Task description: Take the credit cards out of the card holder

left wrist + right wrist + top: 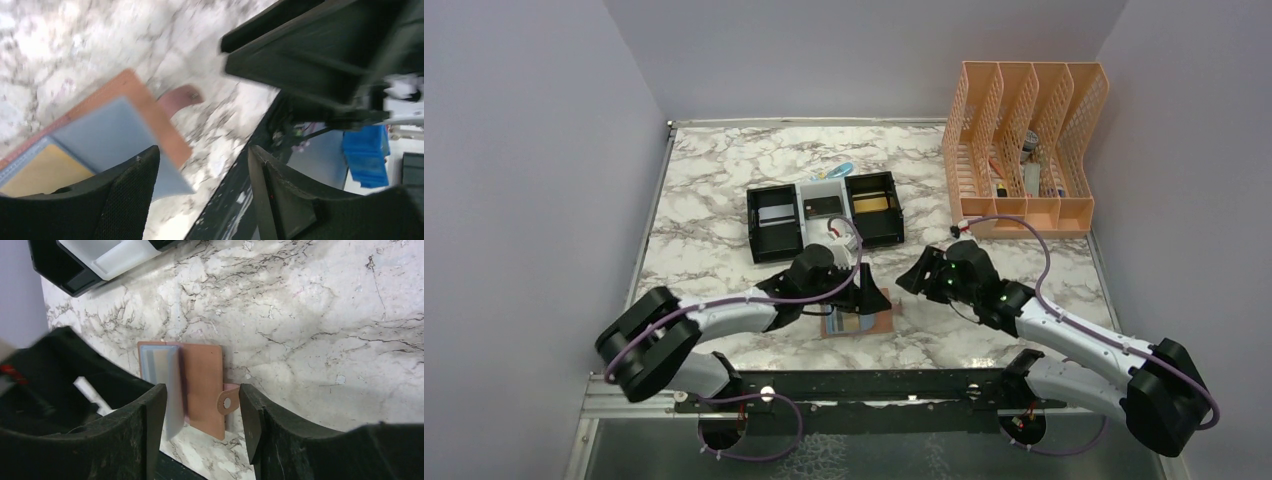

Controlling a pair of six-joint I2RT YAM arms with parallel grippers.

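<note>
Card holder (876,325) lies open; left tool (869,298) angled low above.

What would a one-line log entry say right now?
card holder: on table, pockets showing | left gripper: open, over it | right gripper: open, empty

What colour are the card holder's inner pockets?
The card holder's pockets are pale blue-grey; left wrist view shows best.

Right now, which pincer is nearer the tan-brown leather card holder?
Left. The left pincer hangs directly over the tan-brown leather card holder; the right pincer stands off to its right, apart from it.
</note>
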